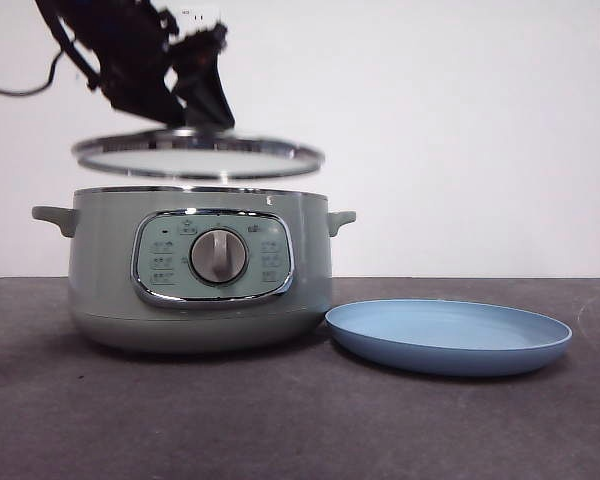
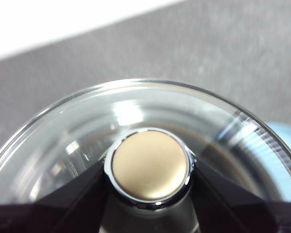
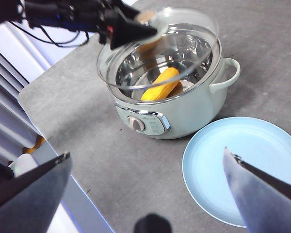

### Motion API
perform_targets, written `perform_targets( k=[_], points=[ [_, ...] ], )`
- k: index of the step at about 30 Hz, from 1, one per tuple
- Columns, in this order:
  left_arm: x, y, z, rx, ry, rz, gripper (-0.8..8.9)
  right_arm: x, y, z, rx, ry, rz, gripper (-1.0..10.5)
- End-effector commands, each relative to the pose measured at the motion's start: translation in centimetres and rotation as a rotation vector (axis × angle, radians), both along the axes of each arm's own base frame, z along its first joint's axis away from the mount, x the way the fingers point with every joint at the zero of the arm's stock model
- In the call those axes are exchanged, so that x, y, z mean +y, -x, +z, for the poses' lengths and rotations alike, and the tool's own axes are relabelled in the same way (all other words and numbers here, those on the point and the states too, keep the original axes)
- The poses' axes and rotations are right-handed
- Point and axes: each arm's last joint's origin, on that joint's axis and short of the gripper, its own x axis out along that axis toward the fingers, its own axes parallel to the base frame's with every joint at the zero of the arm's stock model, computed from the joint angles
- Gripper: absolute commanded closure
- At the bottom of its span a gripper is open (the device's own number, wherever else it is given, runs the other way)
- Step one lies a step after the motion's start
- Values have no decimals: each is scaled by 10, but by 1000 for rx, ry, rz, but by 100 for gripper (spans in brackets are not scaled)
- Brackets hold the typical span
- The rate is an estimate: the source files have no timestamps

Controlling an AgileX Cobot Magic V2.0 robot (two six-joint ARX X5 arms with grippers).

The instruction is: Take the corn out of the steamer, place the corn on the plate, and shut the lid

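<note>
The pale green steamer (image 1: 195, 280) stands on the table left of centre. My left gripper (image 1: 185, 105) is shut on the knob (image 2: 149, 166) of the glass lid (image 1: 198, 158) and holds the lid level a little above the steamer's rim. The right wrist view shows the lid (image 3: 184, 41) lifted over the open steamer (image 3: 184, 109), with the yellow corn (image 3: 160, 85) lying inside. The light-blue plate (image 1: 448, 335) lies empty just right of the steamer; it also shows in the right wrist view (image 3: 242, 165). My right gripper (image 3: 145, 189) is open, high above the table in front of the steamer and plate.
The table top (image 1: 280, 420) is dark grey. A white wall stands behind. In the right wrist view the table's edge (image 3: 48, 141) runs close past the steamer, with floor and clutter beyond it.
</note>
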Motion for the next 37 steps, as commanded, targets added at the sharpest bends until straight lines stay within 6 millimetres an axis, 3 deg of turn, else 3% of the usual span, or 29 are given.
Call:
perform_targets(
  k=[1, 7, 12, 16, 23, 27, 37],
  points=[
    [5, 10, 31, -86, 42, -3, 820, 0, -1, 0, 1, -1, 2, 381],
    [21, 51, 66, -123, 56, -3, 820, 2, -12, -4, 48, -16, -13, 382],
    [42, 103, 98, -171, 75, -2, 820, 11, -34, -4, 57, -72, -23, 382],
    [58, 144, 114, -204, 86, 1, 820, 29, -53, -7, 69, -112, -20, 382],
    [82, 203, 123, -216, 89, 6, 820, 83, -85, -26, 131, -31, 10, 383],
    [94, 230, 123, -221, 80, 32, 820, 125, -107, -29, 137, 45, 24, 383],
    [106, 261, 117, -195, 69, 34, 820, 215, -161, -29, 136, 229, -22, 385]
  ],
)
